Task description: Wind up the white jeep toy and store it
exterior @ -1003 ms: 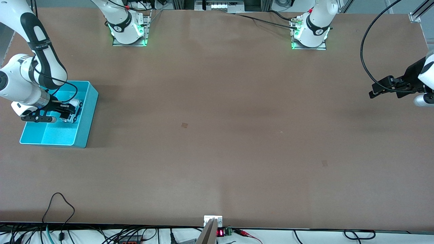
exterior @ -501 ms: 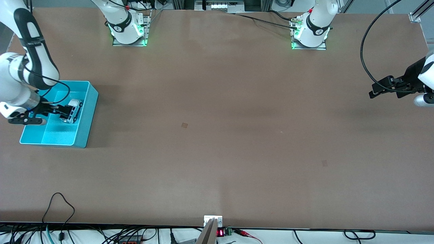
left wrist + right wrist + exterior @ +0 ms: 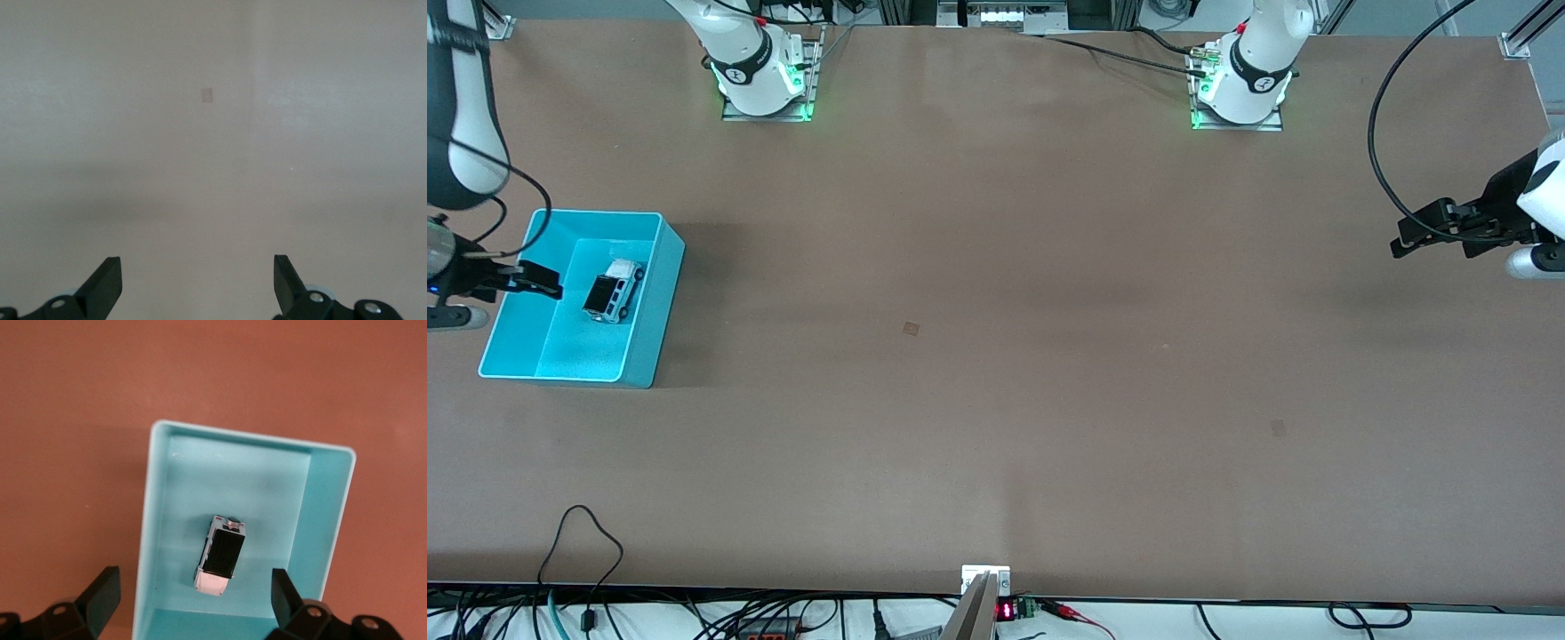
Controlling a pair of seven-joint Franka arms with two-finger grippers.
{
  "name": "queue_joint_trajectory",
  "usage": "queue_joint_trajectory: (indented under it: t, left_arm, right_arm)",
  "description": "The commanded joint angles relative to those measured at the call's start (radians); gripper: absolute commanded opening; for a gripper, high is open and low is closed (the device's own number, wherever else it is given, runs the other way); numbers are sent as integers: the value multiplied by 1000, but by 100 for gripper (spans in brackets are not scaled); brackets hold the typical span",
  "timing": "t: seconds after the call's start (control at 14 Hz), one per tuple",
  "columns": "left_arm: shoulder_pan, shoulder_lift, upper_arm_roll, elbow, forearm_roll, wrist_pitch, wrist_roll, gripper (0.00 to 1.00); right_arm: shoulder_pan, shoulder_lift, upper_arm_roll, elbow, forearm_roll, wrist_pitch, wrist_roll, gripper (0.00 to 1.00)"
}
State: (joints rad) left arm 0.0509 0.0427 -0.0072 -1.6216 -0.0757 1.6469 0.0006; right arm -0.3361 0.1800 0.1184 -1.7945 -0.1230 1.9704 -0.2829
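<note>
Front view: a wide brown table (image 3: 996, 356) with two white arms based along one long edge. At the right arm's end sits a turquoise bin (image 3: 660, 293). The jeep (image 3: 613, 290) rests on its wheels on the bin's floor, near the wall that faces the table's middle, with nothing touching it. The right gripper (image 3: 516, 277) hangs over the bin's outer edge, beside the jeep and clear of it — its fingers spread apart and holding nothing. At the other end of the table the left gripper (image 3: 1414, 233) waits in the air over bare tabletop, also empty.

Left wrist view: two black fingers (image 3: 103, 288) stand wide apart at the frame's edge, with only plain tabletop (image 3: 213, 167) between them and one small faint square mark (image 3: 207, 95) on it.

Right wrist view: looking straight down into the bin (image 3: 327, 513) — the jeep (image 3: 221, 555) lies inside on the floor, its black roof panel up, close to one of the bin's short walls. The right gripper's two fingers (image 3: 100, 600) frame the scene, set wide, neither touching the jeep.
</note>
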Motion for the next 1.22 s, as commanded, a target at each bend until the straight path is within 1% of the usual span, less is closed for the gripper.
queue_joint_trajectory:
  t: [0.0,0.14,0.29,0.36,0.5,0.57,0.72,0.93,1.15]
  left_arm:
    - [3,-27,-10,-20,25,4,-5,100]
    - [3,-27,-10,-20,25,-4,-5,100]
    - [3,-29,-11,-20,25,-4,-5,100]
    - [3,-29,-10,-20,25,-4,-5,100]
    - [4,-29,-10,-20,25,-4,-5,100]
    - [4,-29,-8,-20,25,-4,-5,100]
    - [4,-27,-8,-20,25,-2,-5,100]
    - [6,-27,-4,-20,24,-1,-7,100]
    - [7,-26,-2,-20,24,1,-7,100]
  right_arm:
    - [-4,-11,35,102,8,-114,-7,100]
    - [-3,-29,64,139,8,-139,-4,100]
    - [5,-60,96,158,11,-140,-6,100]
    - [18,-66,102,161,20,-153,-2,100]
    - [31,-68,101,200,72,-221,19,100]
    - [32,-66,101,226,98,-263,66,100]
    - [81,-71,77,251,100,-304,131,100]
    - [164,-94,31,247,97,-329,137,100]
    - [180,-102,18,239,100,-347,137,100]
